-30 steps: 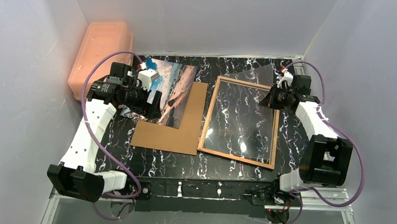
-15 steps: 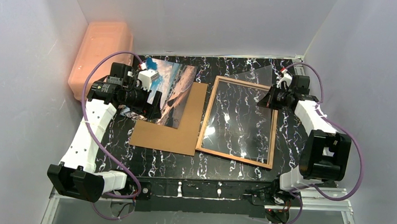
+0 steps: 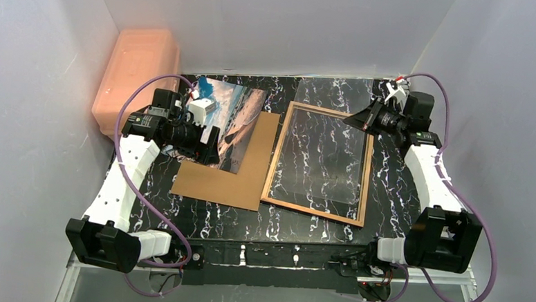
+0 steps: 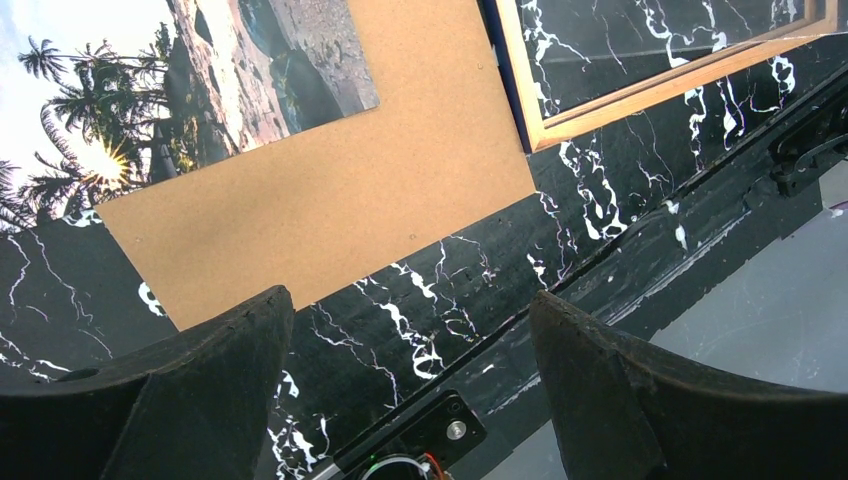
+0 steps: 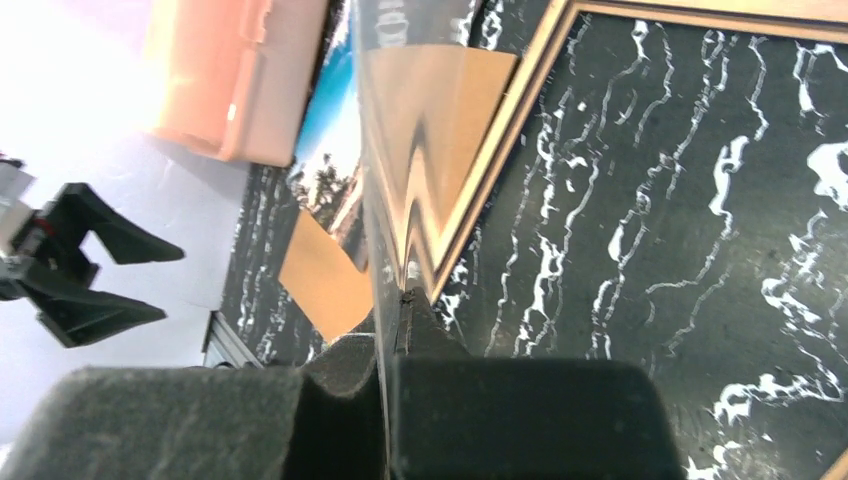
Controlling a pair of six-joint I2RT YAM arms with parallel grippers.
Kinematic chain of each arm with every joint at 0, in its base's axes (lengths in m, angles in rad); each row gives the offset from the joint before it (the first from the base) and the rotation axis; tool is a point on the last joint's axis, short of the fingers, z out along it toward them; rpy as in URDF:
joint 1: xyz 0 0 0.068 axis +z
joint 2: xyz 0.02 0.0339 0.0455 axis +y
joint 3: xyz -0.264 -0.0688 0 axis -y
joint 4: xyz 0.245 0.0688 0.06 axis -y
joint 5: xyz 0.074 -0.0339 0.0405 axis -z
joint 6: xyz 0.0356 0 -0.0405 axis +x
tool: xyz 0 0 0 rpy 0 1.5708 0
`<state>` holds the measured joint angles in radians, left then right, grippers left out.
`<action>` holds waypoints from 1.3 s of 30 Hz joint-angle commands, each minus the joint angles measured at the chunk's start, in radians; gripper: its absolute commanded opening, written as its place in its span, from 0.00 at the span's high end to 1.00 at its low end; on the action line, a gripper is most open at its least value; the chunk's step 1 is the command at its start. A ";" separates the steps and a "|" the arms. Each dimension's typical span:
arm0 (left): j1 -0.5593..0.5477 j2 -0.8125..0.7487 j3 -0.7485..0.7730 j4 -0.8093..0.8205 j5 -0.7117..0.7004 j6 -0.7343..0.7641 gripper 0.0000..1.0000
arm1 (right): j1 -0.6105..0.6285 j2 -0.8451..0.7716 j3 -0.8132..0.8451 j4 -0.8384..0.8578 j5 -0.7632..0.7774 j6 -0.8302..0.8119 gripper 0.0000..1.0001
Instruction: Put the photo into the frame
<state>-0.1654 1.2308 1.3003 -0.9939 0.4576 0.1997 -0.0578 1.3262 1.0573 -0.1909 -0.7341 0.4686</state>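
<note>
My left gripper (image 3: 206,146) is open wide and has nothing in it. It hangs over the near left corner of the photo (image 3: 235,121), on the left side of the table (image 3: 388,178). From my left wrist I see my two black fingers (image 4: 200,390) far apart, with the dark table between them.

The photo lies flat with its picture side up. It shows palm trees and a bright sun. Part of it lies on the brown board (image 3: 233,177). The rest sticks out past the far side of the board. The photo is not in the frame (image 3: 310,212).

The frame lies flat in the middle of the table, just beside the right side of the board. Its wood side is up. From my left wrist a bit of blue shows along its edge. Inside the frame I can see the black and white table.

My right gripper (image 3: 358,119) is shut tight on a clear sheet (image 3: 334,95). It pinches the sheet at its right edge, near the far right corner of the frame. From my right wrist the sheet looks like a thin line running away from my fingers, and bent shapes shine on it. The sheet is over the frame. I cannot tell if its other side rests on the frame or hangs above it.

A pink box (image 3: 136,68) sits at the far left, behind the photo.
</note>
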 commanded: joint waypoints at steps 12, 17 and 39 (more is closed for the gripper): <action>0.006 -0.016 -0.012 0.003 0.027 -0.002 0.15 | 0.000 -0.043 -0.024 0.506 -0.188 0.498 0.99; 0.006 -0.014 -0.013 0.003 0.024 0.000 0.16 | 0.000 -0.034 -0.087 0.568 -0.186 0.550 0.99; 0.006 -0.019 -0.015 0.003 0.022 0.006 0.16 | 0.000 0.154 -0.066 -0.082 -0.031 -0.014 0.99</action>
<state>-0.1654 1.2308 1.2957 -0.9791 0.4576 0.1986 -0.0578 1.4654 0.9535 -0.1776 -0.7933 0.5701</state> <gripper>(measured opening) 0.839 0.032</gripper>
